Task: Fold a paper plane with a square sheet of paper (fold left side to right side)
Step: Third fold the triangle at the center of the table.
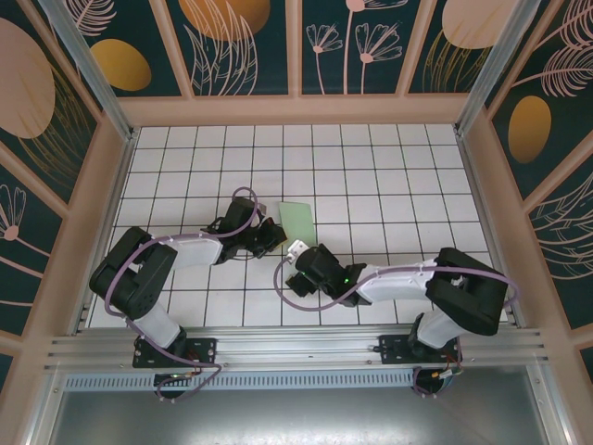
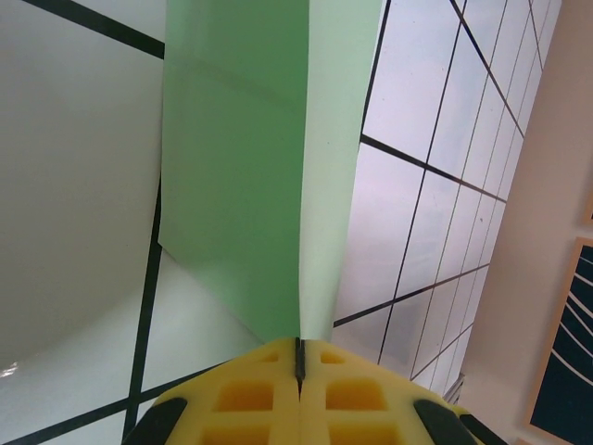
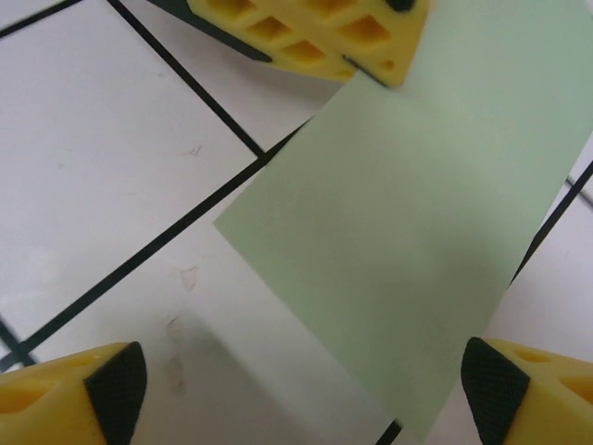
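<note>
Pale mint-green paper on a white grid ruled in black.
The square sheet of paper (image 1: 296, 221) is plain mint green, darker on its shaded face. The table (image 1: 389, 167) is white tiles with thin black lines. The left gripper (image 2: 298, 357) and right gripper (image 3: 306, 382) are yellow, the right tipped black. The arms (image 1: 398, 283) are black and white, with lilac cables (image 1: 239, 195). The walls (image 1: 371, 46) are dark teal with orange ovals and pale pink plant outlines.

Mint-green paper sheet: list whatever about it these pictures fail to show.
- Top external view: the thin pale mint-green paper sheet is too small to show creases, and the left yellow-padded claw covers its near-left corner.
- Left wrist view: its far end is cut by the top edge, and the shut claw hides the pinched edge.
- Right wrist view: its right side runs off the frame.
</note>
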Controlling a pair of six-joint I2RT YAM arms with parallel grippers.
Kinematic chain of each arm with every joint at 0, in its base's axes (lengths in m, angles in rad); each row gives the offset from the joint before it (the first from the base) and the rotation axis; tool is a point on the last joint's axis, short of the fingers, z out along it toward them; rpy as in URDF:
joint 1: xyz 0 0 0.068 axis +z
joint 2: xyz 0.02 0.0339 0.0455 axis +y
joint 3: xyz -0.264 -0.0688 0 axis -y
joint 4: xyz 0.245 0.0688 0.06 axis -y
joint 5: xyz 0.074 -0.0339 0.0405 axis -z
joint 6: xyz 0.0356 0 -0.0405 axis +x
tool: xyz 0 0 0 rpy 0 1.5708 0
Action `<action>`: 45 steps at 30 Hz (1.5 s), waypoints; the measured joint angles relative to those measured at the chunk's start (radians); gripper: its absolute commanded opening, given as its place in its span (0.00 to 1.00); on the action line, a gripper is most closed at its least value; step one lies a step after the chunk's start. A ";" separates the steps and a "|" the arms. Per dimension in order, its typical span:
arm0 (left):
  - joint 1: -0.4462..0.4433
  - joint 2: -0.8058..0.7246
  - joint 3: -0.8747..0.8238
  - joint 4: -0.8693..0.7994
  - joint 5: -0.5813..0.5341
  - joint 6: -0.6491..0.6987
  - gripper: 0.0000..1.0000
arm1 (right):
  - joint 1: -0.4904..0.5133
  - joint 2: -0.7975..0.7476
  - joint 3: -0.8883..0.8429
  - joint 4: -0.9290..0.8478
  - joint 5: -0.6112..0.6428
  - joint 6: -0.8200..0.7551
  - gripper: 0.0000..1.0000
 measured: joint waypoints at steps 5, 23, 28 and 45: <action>0.000 0.000 0.000 0.000 0.000 0.000 0.00 | -0.001 0.034 0.044 0.037 0.032 -0.045 0.73; 0.003 -0.010 0.003 -0.045 -0.009 0.039 0.31 | -0.055 0.040 0.075 0.060 -0.065 -0.095 0.00; 0.043 -0.070 0.021 -0.155 -0.037 0.106 0.43 | -0.084 0.037 0.075 0.049 -0.145 -0.089 0.00; 0.121 0.135 0.344 -0.275 0.062 0.326 0.25 | -0.193 0.071 0.127 0.022 -0.400 -0.004 0.00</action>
